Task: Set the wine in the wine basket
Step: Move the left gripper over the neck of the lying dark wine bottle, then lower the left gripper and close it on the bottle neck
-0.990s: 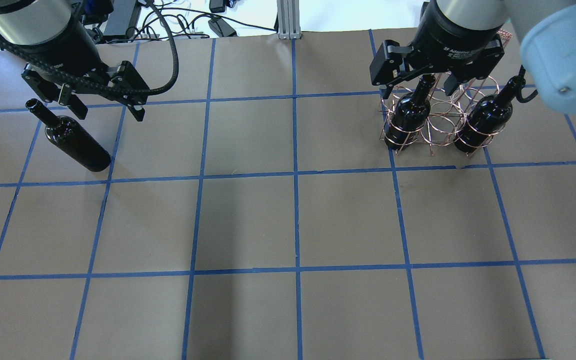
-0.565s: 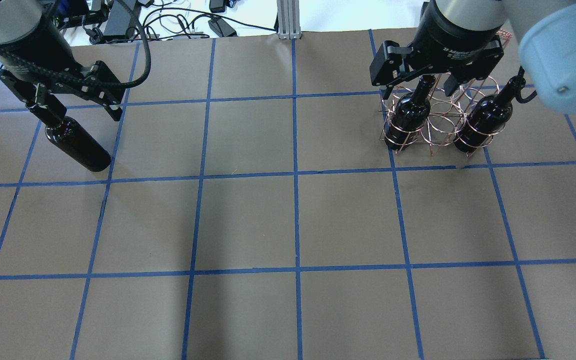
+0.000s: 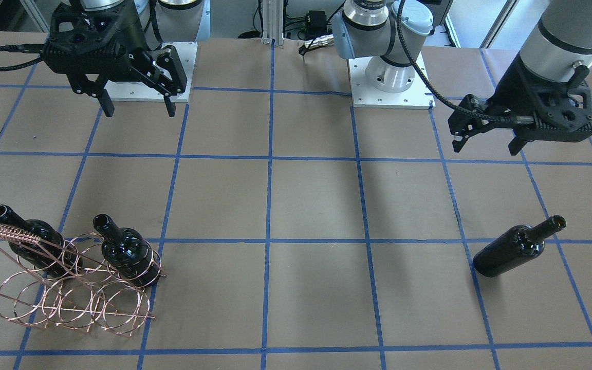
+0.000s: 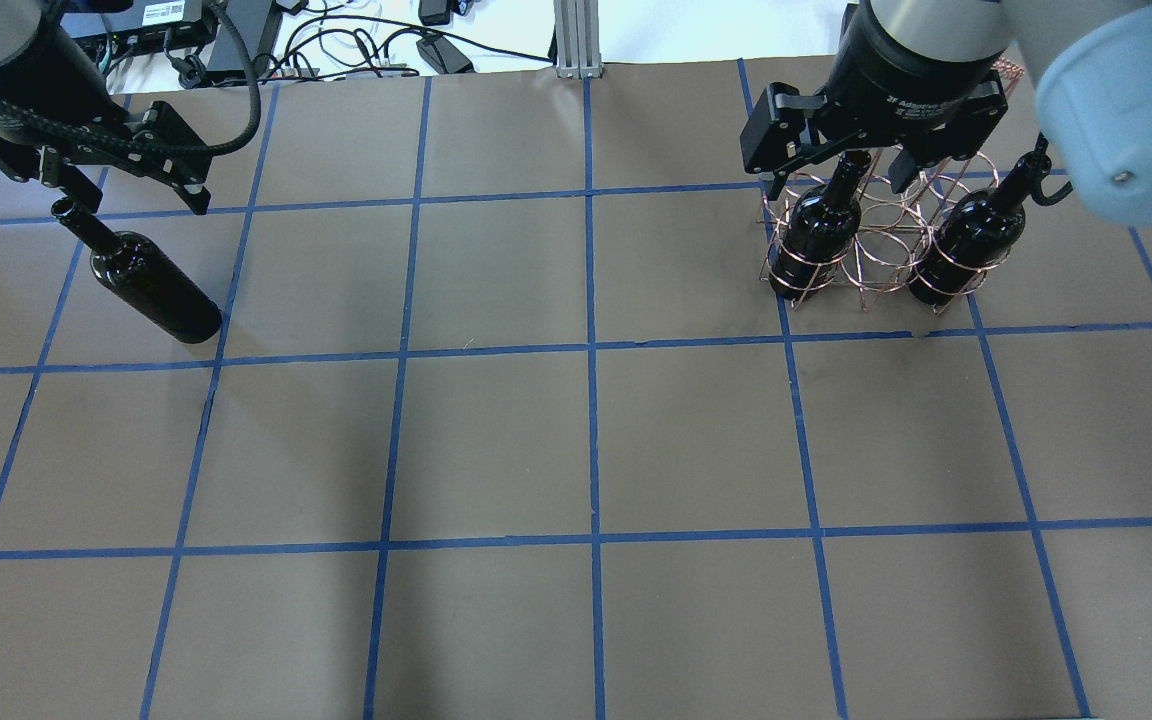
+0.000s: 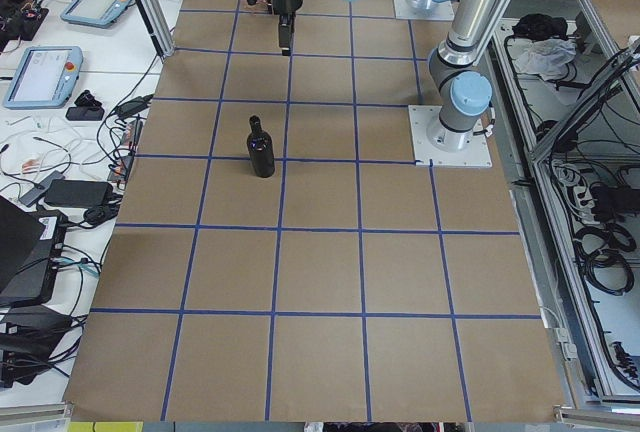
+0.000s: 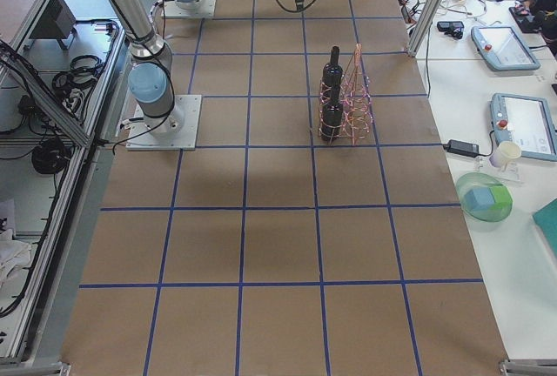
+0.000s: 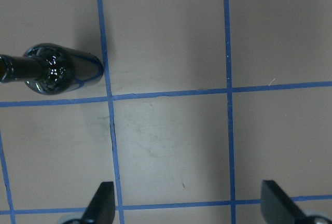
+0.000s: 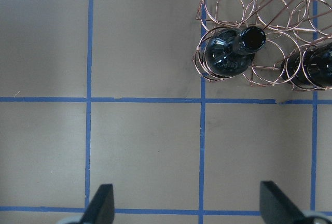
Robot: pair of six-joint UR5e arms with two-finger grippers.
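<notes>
A loose dark wine bottle (image 4: 151,285) stands upright on the left of the table, also in the front view (image 3: 512,249) and at the upper left of the left wrist view (image 7: 57,71). My left gripper (image 4: 129,192) is open and empty, high above the table, beside the bottle's neck on the robot's side (image 3: 486,148). The copper wire wine basket (image 4: 886,240) stands at the far right (image 3: 70,293) and holds two look-alike bottles (image 4: 816,235) (image 4: 971,245). My right gripper (image 4: 836,180) (image 3: 139,110) is open and empty, high up on the robot's side of the basket.
The brown table top (image 4: 586,440) carries a blue tape grid. Cables and power bricks (image 4: 376,40) lie past the far edge. The arm bases (image 3: 391,77) stand on white plates on the robot's side.
My left gripper has moved left and toward the table's far edge, off the loose bottle's neck, still open. The bottle, the basket and the right arm have not moved.
</notes>
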